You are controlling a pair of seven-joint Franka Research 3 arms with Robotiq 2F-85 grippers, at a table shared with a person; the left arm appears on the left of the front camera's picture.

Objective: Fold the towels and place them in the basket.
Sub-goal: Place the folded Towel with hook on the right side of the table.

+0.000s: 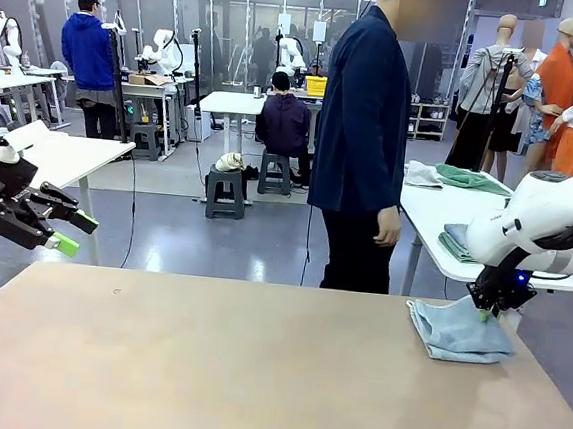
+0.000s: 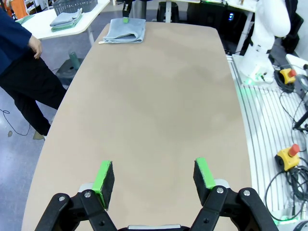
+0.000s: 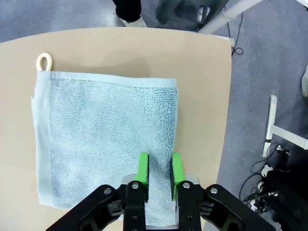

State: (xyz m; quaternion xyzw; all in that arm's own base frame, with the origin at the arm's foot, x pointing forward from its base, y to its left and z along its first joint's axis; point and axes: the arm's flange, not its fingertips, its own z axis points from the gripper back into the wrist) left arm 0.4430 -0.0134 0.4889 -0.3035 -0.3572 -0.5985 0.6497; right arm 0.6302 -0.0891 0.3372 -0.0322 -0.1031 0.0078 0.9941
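Terry, pale blue-grey: the towel [image 3: 106, 139] is lying folded to a near-square on the table [image 1: 203, 368], at the two o'clock corner as I am facing it, close to the far edge. Its cream loop [image 3: 44, 61] is sitting at the towel's ten o'clock corner in my right wrist view. The edges are lining up closely.

My right gripper [image 3: 160, 162] is standing over the towel's three o'clock hem, down toward five o'clock. The pads are sitting a narrow gap apart with the hem running between them. Whether they are pinching the cloth or letting it go, I cannot tell.

My left gripper [image 2: 154, 168] is hanging at nine o'clock in the front view, well apart from the towel, jaws spread wide and carrying nothing.

Judgement: the fold is looking done and the carry to the basket [image 2: 72, 6] is coming due. That basket is standing on the side table [image 1: 437, 213] beyond the corner, at about one o'clock from the towel. For a sound lift I am recommending a bite through all layers at once, taken deeper than the hem, so the fold is not dropping open in transit. A person [image 1: 364, 131] is standing at twelve o'clock, near the path, so I am advising a slow swing.
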